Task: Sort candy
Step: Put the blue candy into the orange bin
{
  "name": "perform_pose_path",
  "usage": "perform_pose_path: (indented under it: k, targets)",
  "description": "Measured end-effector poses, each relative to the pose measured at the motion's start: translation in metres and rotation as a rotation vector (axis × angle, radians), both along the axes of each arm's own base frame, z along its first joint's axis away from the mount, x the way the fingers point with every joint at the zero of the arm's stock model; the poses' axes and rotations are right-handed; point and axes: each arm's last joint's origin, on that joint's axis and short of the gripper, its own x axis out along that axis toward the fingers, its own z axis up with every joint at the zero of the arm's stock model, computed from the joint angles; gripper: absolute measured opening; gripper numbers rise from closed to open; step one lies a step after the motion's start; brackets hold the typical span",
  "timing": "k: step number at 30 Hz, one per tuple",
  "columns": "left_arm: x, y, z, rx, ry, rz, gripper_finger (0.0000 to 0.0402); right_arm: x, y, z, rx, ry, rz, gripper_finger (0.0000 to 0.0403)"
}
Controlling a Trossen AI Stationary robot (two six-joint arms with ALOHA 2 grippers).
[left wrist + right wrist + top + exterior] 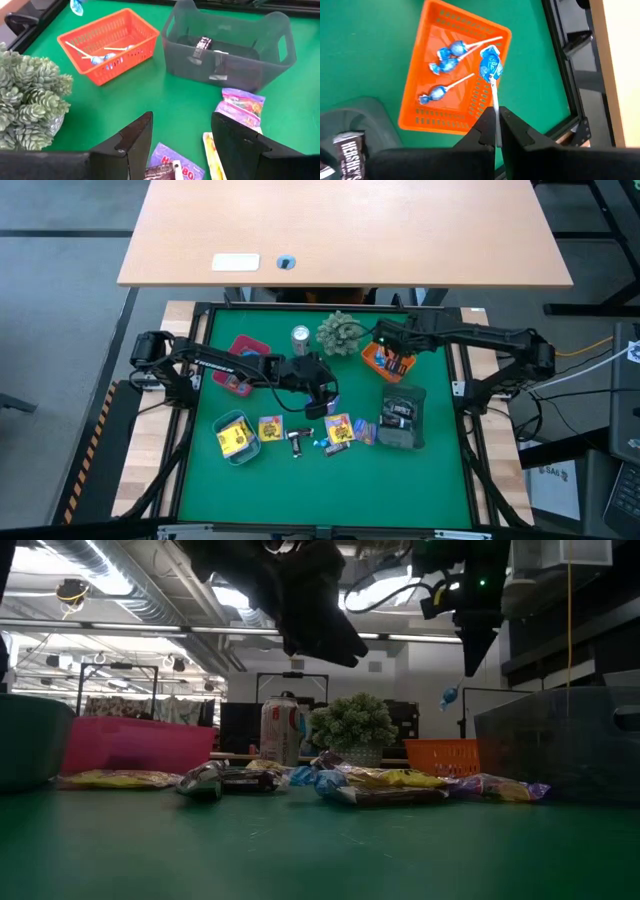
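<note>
My right gripper [497, 114] is shut on a blue-wrapped lollipop [490, 66] above the orange basket [427, 75], where three more blue lollipops [445, 57] lie. My left gripper [182, 125] hangs open over the loose candy at mid-table, touching nothing: a purple packet [172, 162] lies below its fingers and a colourful packet [242, 105] just beyond. In the high view the left gripper [325, 400] sits above the candy pile [340, 430]. A dark mini bar [202, 45] lies in the grey bin [230, 65]. My right gripper pinches the lollipop's white stick [495, 102] between its two fingers, which lie along the stick and slant steeply down. The blue head sticks out past the fingertips, clear of the basket floor; in the low view the head [449, 696] hangs in the air.
A silver can [300, 336] and a green spiky plant ball [341, 332] stand at the far side of the green mat. A pink tray [243, 360] sits at the far left. A teal tray [236, 437] holding yellow packets sits at the near left.
</note>
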Motion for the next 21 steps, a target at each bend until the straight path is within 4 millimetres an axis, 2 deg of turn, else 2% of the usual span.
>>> perform_pose_path:
  k: [9, 14, 21]
  targets:
    - [-0.005, 0.000, -0.006, 0.001, 0.078, -0.001, 0.0190, -0.002, -0.005, 0.000, 0.007, 0.010, 0.009, 0.0013]
    - [-0.009, 0.008, -0.011, 0.003, 0.152, 0.017, 0.0190, -0.001, -0.005, 0.000, 0.031, 0.007, 0.026, 0.0065]
    - [-0.017, 0.027, -0.017, 0.116, 0.269, -0.036, 0.0190, -0.001, -0.005, 0.000, 0.028, 0.002, 0.031, 0.0137]
